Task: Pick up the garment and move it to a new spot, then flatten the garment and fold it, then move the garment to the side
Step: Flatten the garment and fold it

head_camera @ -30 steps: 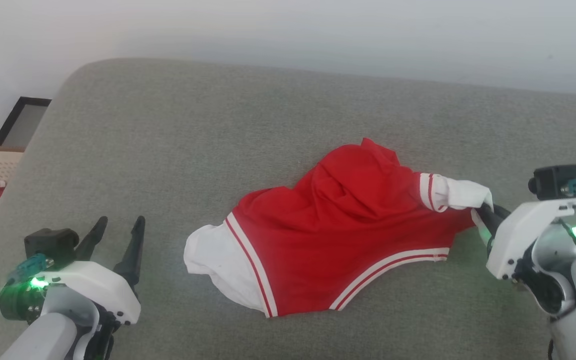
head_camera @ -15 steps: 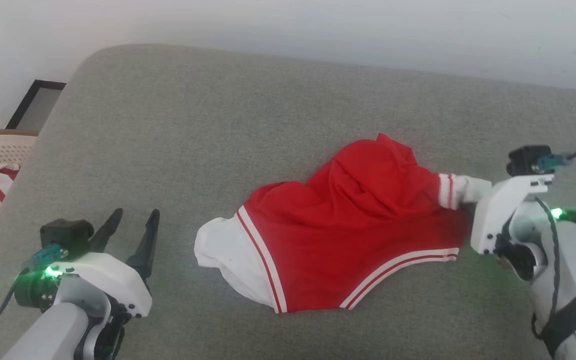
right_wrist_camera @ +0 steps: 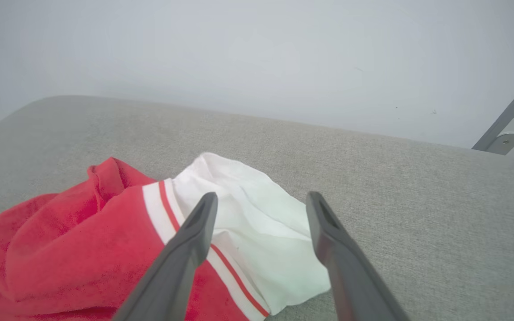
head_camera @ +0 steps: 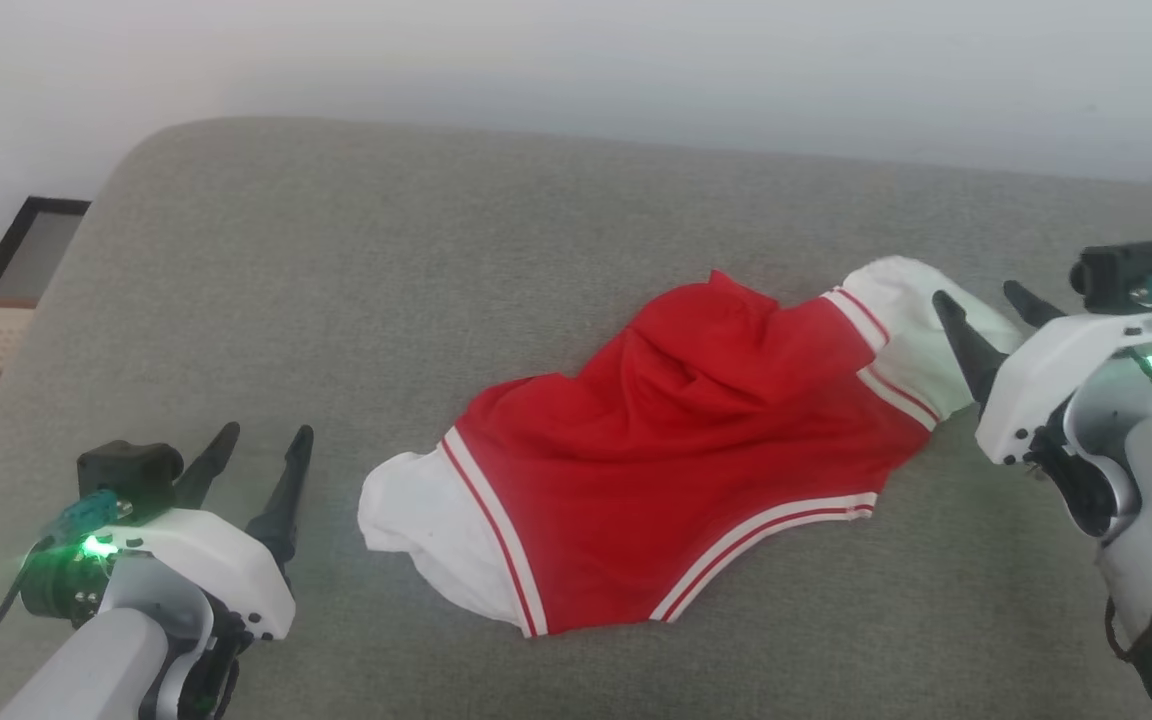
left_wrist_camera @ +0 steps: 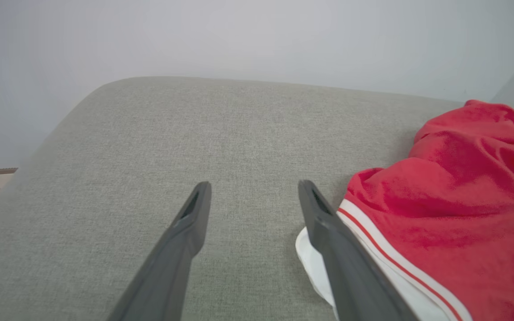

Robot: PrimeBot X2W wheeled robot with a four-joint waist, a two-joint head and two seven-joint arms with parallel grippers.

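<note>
While the garment (head_camera: 656,470) lies rumpled on a grey table top in the head view, it sits between the two grippers. The left gripper (head_camera: 266,440) has its jaws apart and empty, short of one white cuff (head_camera: 416,520). The right gripper (head_camera: 976,300) also has its jaws spread and holds nothing, with its tips at the other cuff.

From the left wrist, the striped cuff edge lies just beside one finger (left_wrist_camera: 328,232), outside the gap.

From the right wrist, white cloth spreads beneath and ahead of the open jaws.
</note>
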